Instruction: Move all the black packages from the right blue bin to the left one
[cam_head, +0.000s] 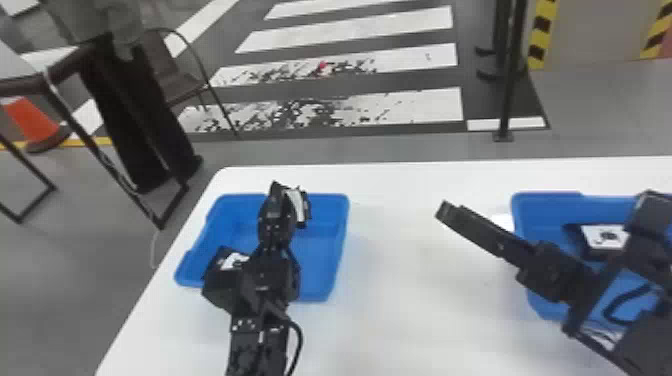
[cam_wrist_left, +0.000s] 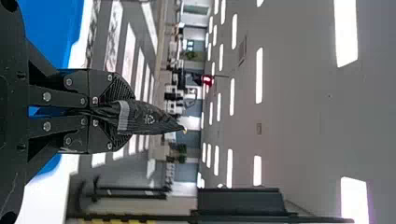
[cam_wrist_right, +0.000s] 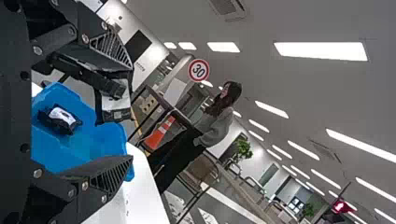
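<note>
My left gripper is over the left blue bin, shut on a black package with a white label. In the left wrist view the gripper pinches the package between its fingers. Another black package lies in the left bin, partly hidden by the left arm. Left of the right blue bin is my right gripper; in the right wrist view this gripper is open, its fingers wide apart. Inside the right bin lies a black package, partly covered by the right arm.
Both bins stand on a white table, with a wide stretch of tabletop between them. A small white item sits against the right bin's left side. The table's far edge runs behind the bins.
</note>
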